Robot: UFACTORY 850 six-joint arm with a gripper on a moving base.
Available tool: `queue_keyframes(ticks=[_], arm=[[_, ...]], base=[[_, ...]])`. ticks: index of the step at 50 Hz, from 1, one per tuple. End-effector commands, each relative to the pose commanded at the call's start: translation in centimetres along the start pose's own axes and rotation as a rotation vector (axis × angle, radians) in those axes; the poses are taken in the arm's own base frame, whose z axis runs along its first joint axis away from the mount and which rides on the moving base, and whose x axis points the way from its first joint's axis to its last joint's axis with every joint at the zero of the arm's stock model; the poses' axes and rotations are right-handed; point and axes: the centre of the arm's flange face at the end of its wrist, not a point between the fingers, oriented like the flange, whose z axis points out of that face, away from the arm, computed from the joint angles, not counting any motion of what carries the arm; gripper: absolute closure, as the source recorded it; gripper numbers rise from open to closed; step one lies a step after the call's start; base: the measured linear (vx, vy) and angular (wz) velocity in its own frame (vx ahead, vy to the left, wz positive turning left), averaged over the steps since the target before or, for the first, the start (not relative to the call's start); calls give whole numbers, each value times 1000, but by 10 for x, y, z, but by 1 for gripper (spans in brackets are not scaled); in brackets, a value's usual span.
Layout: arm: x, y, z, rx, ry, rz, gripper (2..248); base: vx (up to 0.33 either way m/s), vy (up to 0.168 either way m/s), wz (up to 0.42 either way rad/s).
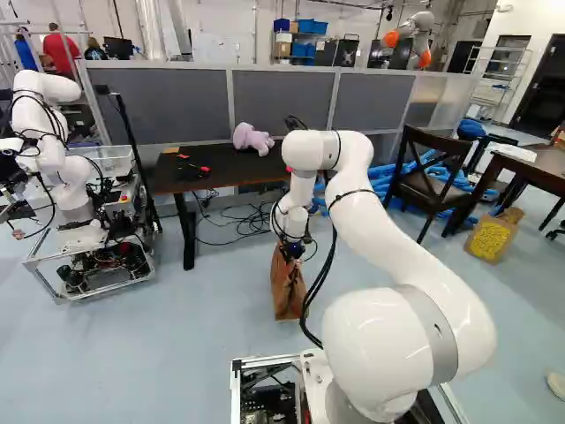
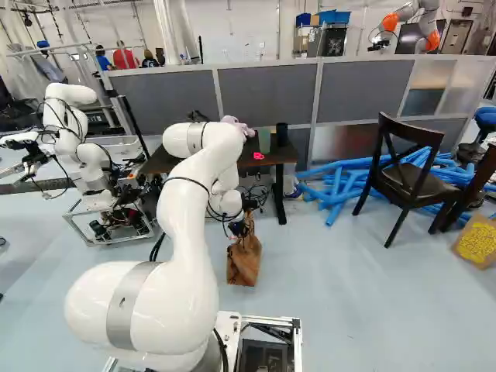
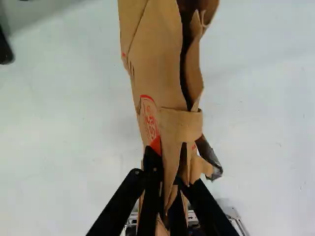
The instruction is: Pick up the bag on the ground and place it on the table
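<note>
Dark chair (image 2: 418, 179) beside blue tubes (image 2: 337, 184) (tangled heap).

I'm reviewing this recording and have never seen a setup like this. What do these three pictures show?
The machine is a white robot arm on a moving base. Two pictures come from cameras on that base, behind the arm, left and right. The third looks along the black gripper from the wrist: its two fingers hold a brown paper bag between them. Whether the bag touches the floor is hard to tell. Beyond stands a dark table with a purple plush toy and a green cup on it.
</note>
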Motion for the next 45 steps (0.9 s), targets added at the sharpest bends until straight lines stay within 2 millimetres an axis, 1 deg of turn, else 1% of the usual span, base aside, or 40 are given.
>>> queue_keyframes(ticks=[17,45], arm=[[-3,-5,-26,2,-3,12,229],[-23,-12,-71,5,-76,33,229]], base=[[0,0,0],[0,0,0]])
